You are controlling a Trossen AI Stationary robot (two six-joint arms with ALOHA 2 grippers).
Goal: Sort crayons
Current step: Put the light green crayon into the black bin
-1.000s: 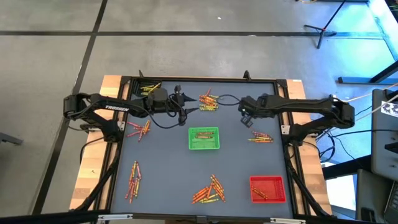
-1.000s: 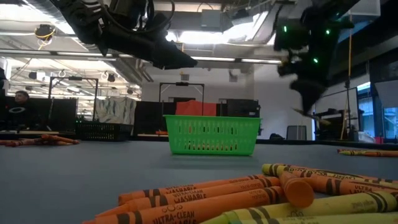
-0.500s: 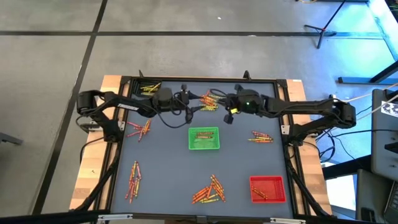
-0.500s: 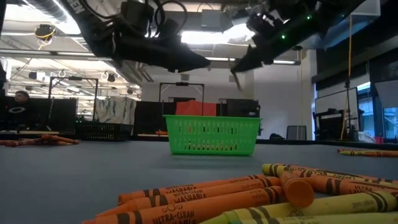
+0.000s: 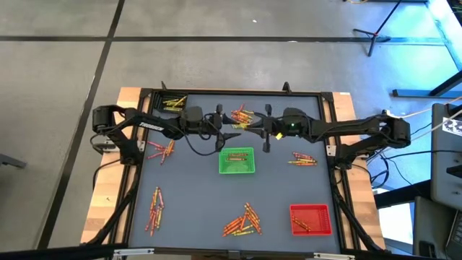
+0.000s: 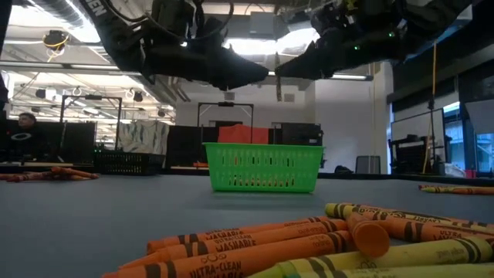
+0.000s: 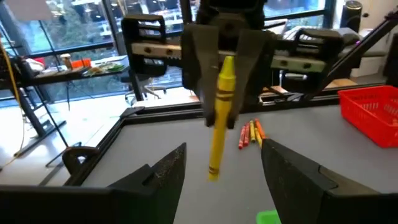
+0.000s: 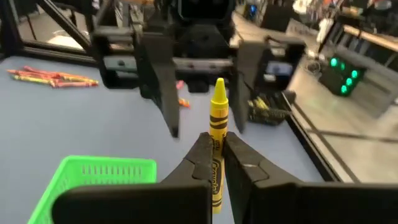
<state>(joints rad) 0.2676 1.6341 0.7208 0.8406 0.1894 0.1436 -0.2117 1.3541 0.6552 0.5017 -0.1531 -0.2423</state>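
Observation:
A yellow crayon [image 7: 220,118] hangs upright over the table's middle, with my right gripper [image 8: 214,140] shut on it. My left gripper [image 7: 224,148] faces it from the table's left, level and open, a short way off; nothing sits between its fingers. In the high view both grippers [image 5: 240,136] [image 5: 266,136] meet just beyond the green tray [image 5: 237,160]. Crayon piles lie flat on the table at the far middle [image 5: 242,118], left, near left [image 5: 155,209], near middle [image 5: 244,220] and right [image 5: 303,159]. My right gripper pinches the yellow crayon's upper part [image 8: 216,127] between its two fingers. The fingers come level from the table's right and lie across the crayon. The crayon stands upright, its pointed tip [image 8: 219,87] above the fingers and its lower end [image 7: 213,174] hanging clear of the table.
A red tray [image 5: 310,219] stands at the near right corner with a few crayons in it. The black frame [image 5: 231,92] rims the table. Bare grey mat lies between the green tray and the near piles.
My right gripper has moved toward the table's left with the yellow crayon and tipped from pointing down to level; the crayon now hangs upright. My left gripper has moved toward the right, closer to the crayon.

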